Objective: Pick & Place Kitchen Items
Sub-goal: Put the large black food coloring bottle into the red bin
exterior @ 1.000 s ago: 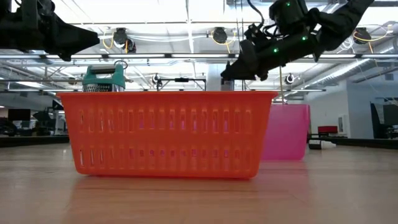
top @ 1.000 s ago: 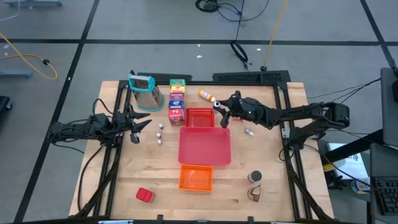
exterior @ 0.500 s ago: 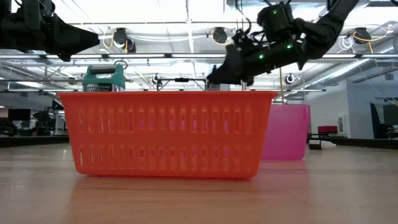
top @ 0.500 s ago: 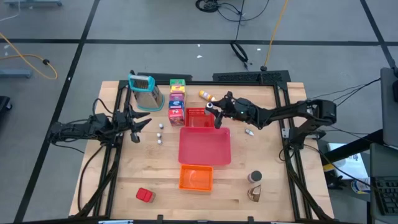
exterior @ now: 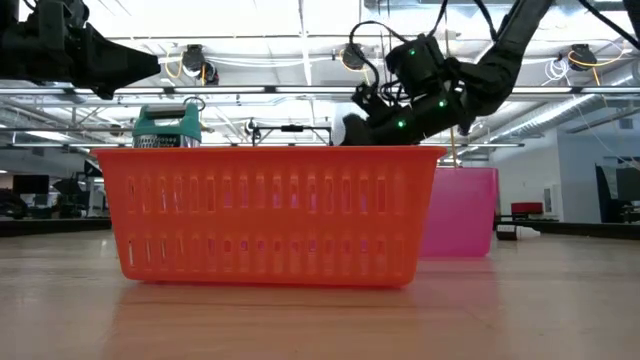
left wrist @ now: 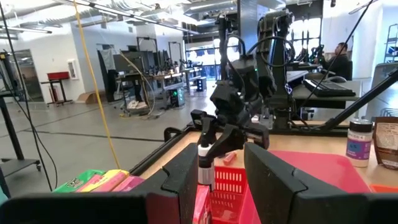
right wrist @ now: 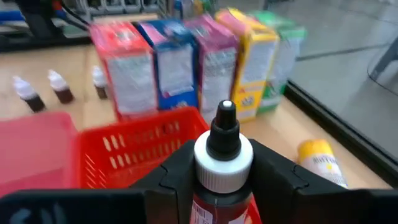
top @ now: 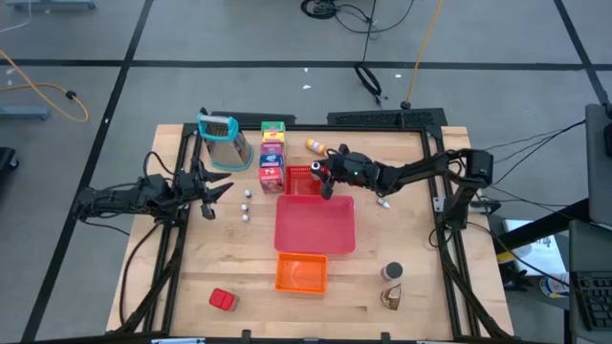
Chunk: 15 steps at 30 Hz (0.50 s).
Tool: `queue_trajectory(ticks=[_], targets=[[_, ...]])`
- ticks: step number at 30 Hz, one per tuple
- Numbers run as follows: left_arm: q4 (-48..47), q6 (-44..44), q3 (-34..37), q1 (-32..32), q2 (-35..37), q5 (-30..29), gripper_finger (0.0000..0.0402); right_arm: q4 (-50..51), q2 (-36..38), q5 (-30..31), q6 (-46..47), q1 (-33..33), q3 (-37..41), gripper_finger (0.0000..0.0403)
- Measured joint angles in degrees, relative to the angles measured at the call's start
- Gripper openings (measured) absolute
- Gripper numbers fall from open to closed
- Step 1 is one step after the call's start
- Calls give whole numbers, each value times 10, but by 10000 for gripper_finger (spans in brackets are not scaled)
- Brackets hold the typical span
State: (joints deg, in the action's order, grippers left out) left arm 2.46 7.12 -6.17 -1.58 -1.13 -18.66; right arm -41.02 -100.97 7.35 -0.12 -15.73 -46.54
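While your right gripper [top: 325, 173] holds a small bottle [right wrist: 222, 163] with a white collar and black tip clamped between its fingers, it hangs over the red basket [top: 307, 180] just above centre frame in the high view. The bottle looks upright in the right wrist view, with the row of boxes [top: 273, 153] just beyond the basket. The risk, as I judge it, is in the release: let go from too high or off the basket's middle and the bottle could tip, strike the rim, or bounce out toward the boxes or the yellow bottle [top: 318, 146] lying near the upper right of the basket. A narrow bottle may also land on its side. Your left gripper [top: 212, 189] waits at left of centre, fingers part-open and empty, near three small bottles [top: 246, 204] on the surface [top: 191, 268]; keep it clear so the arms do not cross.
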Motion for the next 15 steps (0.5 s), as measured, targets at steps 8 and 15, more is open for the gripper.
queue_trajectory(ticks=[8, 15], targets=[[-1, 0, 0, 0, -8, 0, 131, 7, 0, -1, -10, -4, 0, 151], [8, 1, 0, 0, -33, -9, 131, 5, 0, -1, -21, -2, 0, 155]])
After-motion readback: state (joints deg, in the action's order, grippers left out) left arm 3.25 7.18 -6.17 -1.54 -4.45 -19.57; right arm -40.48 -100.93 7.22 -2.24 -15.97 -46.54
